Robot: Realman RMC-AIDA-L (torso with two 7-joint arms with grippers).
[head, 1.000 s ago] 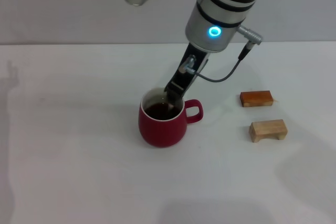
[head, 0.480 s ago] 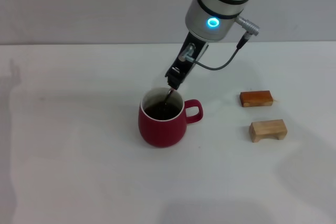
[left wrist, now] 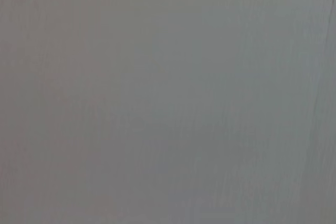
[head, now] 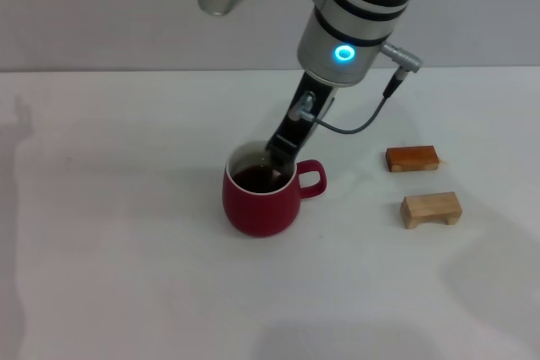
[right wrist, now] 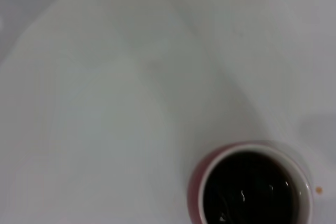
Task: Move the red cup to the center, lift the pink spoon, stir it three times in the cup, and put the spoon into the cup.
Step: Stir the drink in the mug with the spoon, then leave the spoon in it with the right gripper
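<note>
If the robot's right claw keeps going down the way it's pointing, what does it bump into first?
Most likely the dark liquid inside the red cup. In the head view the right claw slants down over the cup's far rim, aimed into the opening. Depth is hard to judge, so it could touch the inner wall first.

Even, bright, diffuse light fills the head view; the table [head: 126, 292] shows faint shadows at 9 and 4 o'clock. The left wrist view is featureless grey. The right wrist view is soft, with small glints on the cup [right wrist: 247, 190] liquid.
</note>
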